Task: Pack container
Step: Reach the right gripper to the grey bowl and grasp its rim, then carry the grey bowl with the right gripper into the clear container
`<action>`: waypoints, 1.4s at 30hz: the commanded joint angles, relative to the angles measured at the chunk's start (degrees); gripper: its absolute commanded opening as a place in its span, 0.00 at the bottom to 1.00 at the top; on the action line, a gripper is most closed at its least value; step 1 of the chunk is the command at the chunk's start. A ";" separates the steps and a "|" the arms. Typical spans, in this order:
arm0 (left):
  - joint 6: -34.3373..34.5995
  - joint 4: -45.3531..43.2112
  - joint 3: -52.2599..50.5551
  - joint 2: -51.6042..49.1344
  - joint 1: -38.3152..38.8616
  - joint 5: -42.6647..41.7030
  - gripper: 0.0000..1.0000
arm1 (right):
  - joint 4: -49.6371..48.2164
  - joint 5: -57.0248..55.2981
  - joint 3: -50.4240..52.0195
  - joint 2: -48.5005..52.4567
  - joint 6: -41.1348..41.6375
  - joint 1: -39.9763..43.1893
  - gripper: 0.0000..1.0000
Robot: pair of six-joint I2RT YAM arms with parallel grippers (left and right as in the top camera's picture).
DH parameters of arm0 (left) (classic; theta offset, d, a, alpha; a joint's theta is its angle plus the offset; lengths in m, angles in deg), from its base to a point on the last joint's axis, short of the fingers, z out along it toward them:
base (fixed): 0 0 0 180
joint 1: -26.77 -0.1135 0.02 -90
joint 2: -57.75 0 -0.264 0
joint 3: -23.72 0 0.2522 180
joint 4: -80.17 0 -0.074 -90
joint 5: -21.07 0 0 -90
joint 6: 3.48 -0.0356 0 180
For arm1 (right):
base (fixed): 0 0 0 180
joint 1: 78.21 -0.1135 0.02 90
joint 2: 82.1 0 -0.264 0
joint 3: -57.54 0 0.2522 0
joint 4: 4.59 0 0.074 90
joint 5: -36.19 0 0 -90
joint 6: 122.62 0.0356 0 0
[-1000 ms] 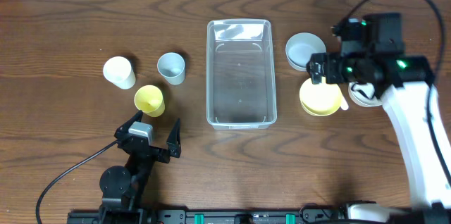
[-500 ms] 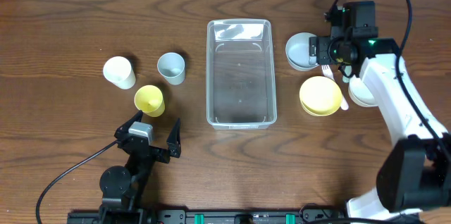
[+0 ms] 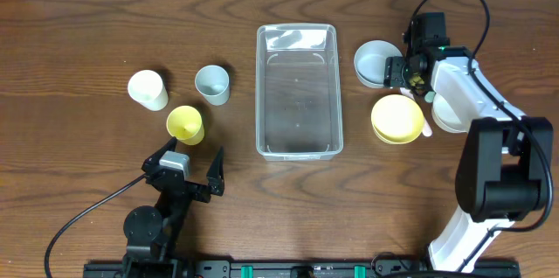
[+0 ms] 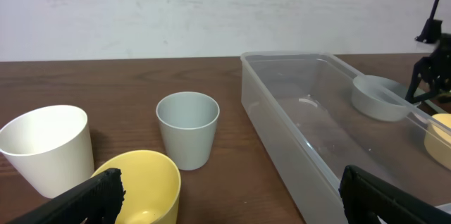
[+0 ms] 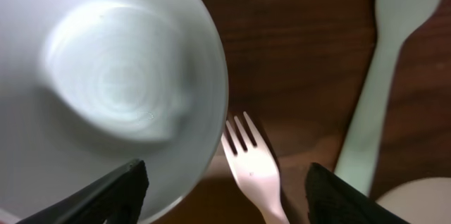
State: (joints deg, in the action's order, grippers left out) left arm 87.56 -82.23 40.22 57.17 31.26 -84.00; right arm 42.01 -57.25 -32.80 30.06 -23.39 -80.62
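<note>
The clear container (image 3: 258, 94) stands empty at the table's middle; it also shows in the left wrist view (image 4: 282, 56). My right gripper (image 3: 400, 73) is open and low beside the right rim of a pale grey-blue bowl (image 3: 374, 59). In the right wrist view its fingers (image 5: 229, 189) straddle a white fork (image 5: 254, 164) and the bowl's rim (image 5: 106, 90). A pale green spoon (image 5: 373, 97) lies just right of the fork. My left gripper (image 3: 189, 161) is open and empty near the front edge, just short of a yellow cup (image 3: 185, 124).
A yellow bowl (image 3: 397, 119) and a white bowl (image 3: 450, 116) sit right of the container. A white cup (image 3: 148, 90) and a grey-blue cup (image 3: 212, 85) stand left of it, also seen in the left wrist view (image 4: 49, 150) (image 4: 187, 129).
My right arm has swung from above the yellow bowl toward the far side and come down beside the grey-blue bowl. The left arm has not moved.
</note>
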 commanded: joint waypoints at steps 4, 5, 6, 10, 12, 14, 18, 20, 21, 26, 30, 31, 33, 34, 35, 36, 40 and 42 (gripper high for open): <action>-0.37 0.83 -1.64 0.28 -0.31 -0.39 0.98 | -2.54 1.36 -0.92 2.51 1.68 0.37 0.67; -0.37 0.83 -1.64 0.31 -0.31 -0.39 0.98 | -2.99 1.36 -0.94 2.60 1.68 0.37 0.65; -0.37 0.83 -1.64 0.28 -0.31 -0.39 0.98 | -3.41 1.38 -0.92 2.62 1.68 0.37 0.63; -0.37 0.83 -1.64 0.31 -0.31 -0.39 0.98 | -4.57 1.38 -0.94 2.62 1.68 0.33 0.49; -0.37 0.83 -1.64 0.31 -0.31 -0.39 0.98 | -4.66 1.36 -0.94 2.62 1.68 0.33 0.40; -0.37 0.83 -1.64 0.31 -0.31 -0.39 0.98 | -4.79 1.36 -0.94 2.62 1.68 0.37 0.33; -0.37 0.83 -1.64 0.31 -0.31 -0.39 0.98 | -4.90 1.38 -0.94 2.62 1.68 0.37 0.20; -0.37 0.83 -1.64 0.31 -0.31 -0.39 0.98 | -4.96 1.38 -0.94 2.62 1.68 0.37 0.09; -0.37 0.83 -1.64 0.31 -0.31 -0.39 0.98 | -4.98 1.38 -0.94 2.62 1.68 0.37 0.05; -0.37 0.83 -1.64 0.28 -0.31 -0.39 0.98 | -5.07 1.36 -0.96 2.60 1.66 0.37 0.02; -0.37 0.83 -1.64 0.31 -0.31 -0.39 0.98 | -4.17 1.77 -2.03 2.47 1.64 0.37 0.01; -0.37 0.83 -1.64 0.31 -0.31 -0.39 0.98 | -3.48 1.97 -2.64 2.34 1.62 0.37 0.01; -0.37 0.83 -1.64 0.28 -0.31 -0.39 0.98 | -1.55 2.45 -4.42 1.70 1.42 0.37 0.01; -0.37 0.83 -1.64 0.31 -0.31 -0.39 0.98 | -0.35 2.58 -5.44 1.16 1.42 0.37 0.01; -0.37 0.83 -1.64 0.31 -0.31 -0.39 0.98 | 0.92 2.93 -6.58 0.48 1.33 0.37 0.01; -0.37 0.83 -1.64 0.28 -0.31 -0.39 0.98 | 1.95 3.63 -7.61 -0.22 0.94 0.37 0.01; -0.37 0.83 -1.64 0.31 -0.31 -0.39 0.98 | 6.54 8.79 -12.52 -4.22 -0.13 0.24 0.02; -0.37 0.83 -1.64 0.28 -0.31 -0.39 0.98 | 8.37 12.68 -14.75 -6.64 -0.85 -0.04 0.01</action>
State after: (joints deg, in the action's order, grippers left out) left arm 87.56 -82.23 40.22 57.17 31.26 -84.00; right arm 49.64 -50.61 -43.10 29.32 -22.62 -80.53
